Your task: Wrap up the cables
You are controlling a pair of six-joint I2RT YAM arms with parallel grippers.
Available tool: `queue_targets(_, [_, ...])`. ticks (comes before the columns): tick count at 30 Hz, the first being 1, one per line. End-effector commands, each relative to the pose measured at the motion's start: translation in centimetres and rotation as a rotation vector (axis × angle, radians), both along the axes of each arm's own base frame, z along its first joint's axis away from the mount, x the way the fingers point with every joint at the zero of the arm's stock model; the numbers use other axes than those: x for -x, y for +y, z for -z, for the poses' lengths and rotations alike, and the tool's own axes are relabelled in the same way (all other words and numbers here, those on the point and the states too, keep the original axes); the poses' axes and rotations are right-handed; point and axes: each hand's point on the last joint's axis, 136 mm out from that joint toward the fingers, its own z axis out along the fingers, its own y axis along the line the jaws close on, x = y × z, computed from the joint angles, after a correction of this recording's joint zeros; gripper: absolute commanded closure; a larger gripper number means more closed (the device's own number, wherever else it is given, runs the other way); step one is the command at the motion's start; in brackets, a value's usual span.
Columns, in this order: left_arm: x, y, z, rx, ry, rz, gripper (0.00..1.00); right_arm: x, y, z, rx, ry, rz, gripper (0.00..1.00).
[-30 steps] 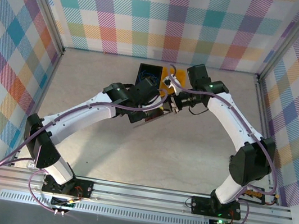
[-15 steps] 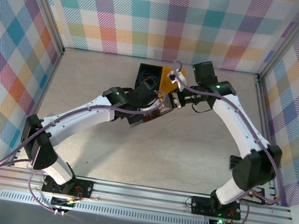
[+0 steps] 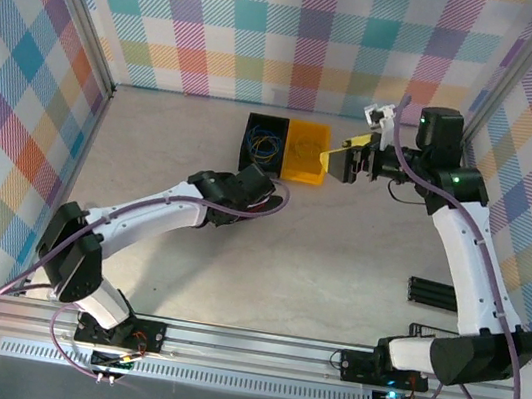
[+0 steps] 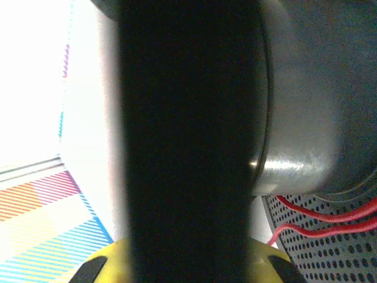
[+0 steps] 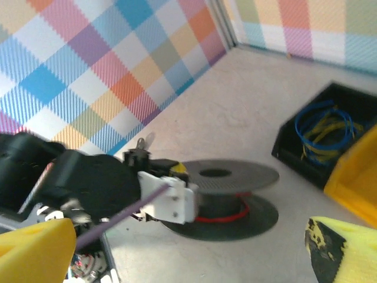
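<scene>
Red cable [image 5: 221,218] wound on a grey spool [image 5: 235,175]; right claw [image 3: 342,156] spread wide.
The spool is held up above the surface [image 5: 247,94], near a black bin [image 5: 294,150] holding blue and yellow cables [image 5: 321,127]; a yellow bin [image 5: 359,177] sits just beside it; the left claw [image 3: 262,191] is at the spool's edge, pressed together on it; the right claw's yellow fingertips [image 5: 341,253] stand far apart, nothing between them.

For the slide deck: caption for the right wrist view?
Left arm at a black spool wound with red cable; black bin of blue and yellow cables beyond.
</scene>
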Motion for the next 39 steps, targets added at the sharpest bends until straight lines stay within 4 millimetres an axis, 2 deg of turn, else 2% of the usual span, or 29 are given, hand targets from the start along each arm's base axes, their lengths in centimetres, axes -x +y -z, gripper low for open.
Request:
queue_targets(1, [-1.1, -0.9, -6.7, 0.100, -0.263, 0.037, 1.00, -1.4, -0.7, 1.9, -0.059, 0.175, 0.072, 0.01])
queue_targets(4, [-0.5, -1.8, -8.8, 0.139, -0.350, 0.107, 1.00, -2.4, -0.4, 3.9, -0.102, 0.292, 0.084, 0.01])
queue_targets(9, [0.7, -3.5, -10.5, 0.186, -0.450, 0.218, 1.00, -3.3, 0.7, 4.8, -0.169, 0.385, 0.068, 0.01])
queue_targets(16, [1.5, -6.1, -9.8, 0.164, -0.467, 0.319, 1.00, -3.4, 2.3, 5.7, -0.178, 0.431, 0.042, 0.01])
queue_targets(23, [1.2, -7.8, -9.8, 0.154, -0.505, 0.345, 1.00, -3.5, 4.0, 8.8, -0.135, 0.508, 0.041, 0.01])
queue_targets(32, [1.2, -8.5, -9.9, 0.141, -0.512, 0.361, 1.00, -4.0, 3.8, 10.6, -0.101, 0.533, 0.086, 0.01])
queue_targets(39, [1.2, -8.6, -9.7, 0.129, -0.507, 0.362, 1.00, -5.4, 2.3, 12.7, -0.013, 0.524, 0.223, 0.01])
